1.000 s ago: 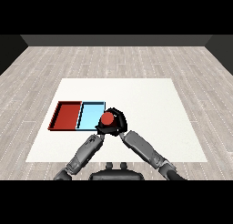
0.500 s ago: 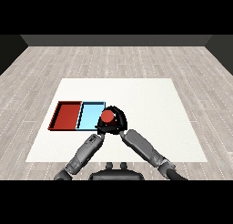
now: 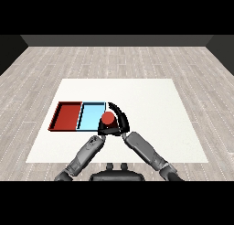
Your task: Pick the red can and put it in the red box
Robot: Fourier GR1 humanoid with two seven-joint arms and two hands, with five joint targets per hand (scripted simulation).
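The right hand [image 3: 119, 121] curled round the red can [image 3: 108, 119], which had stayed in the same spot, at the light blue tray's [image 3: 90, 115] edge.

The can [image 3: 108, 118] sits inside the curl of the right hand [image 3: 120, 122], at the near right edge of one tray [image 3: 91, 109]. A second tray [image 3: 67, 116] lies further left of the hand, touching the first. The left hand [image 3: 103, 131] is just below the can.
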